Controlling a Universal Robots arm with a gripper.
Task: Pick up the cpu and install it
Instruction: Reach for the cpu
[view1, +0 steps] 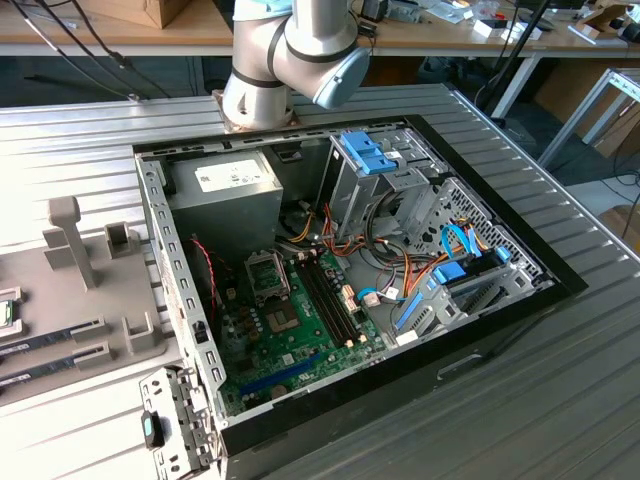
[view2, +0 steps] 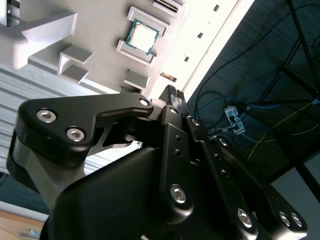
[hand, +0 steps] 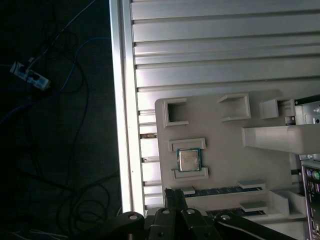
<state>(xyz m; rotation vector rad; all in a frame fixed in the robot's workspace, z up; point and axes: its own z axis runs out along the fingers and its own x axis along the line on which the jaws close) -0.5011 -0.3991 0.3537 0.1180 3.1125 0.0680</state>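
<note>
The cpu (hand: 189, 160), a small square chip with a silver top and a green rim, lies flat in a raised pocket of the pale grey fixture plate (hand: 225, 135). It also appears in the second wrist view (view2: 144, 36). My gripper (hand: 174, 193) hovers above the plate beside the cpu pocket, apart from the chip. Its black fingers (view2: 173, 96) meet at the tips with nothing between them. In the exterior view the open computer case (view1: 160, 220) lies on the table, with the motherboard's silver socket frame (view1: 268, 276) near the board's middle.
Long memory sticks (hand: 225, 190) lie in slots of the same plate near the cpu. Upright grey posts (view1: 68, 240) stand on the plate. The arm's base (view1: 262, 95) is mounted behind the case. Cables (hand: 60, 90) lie on the dark floor beyond the table's edge.
</note>
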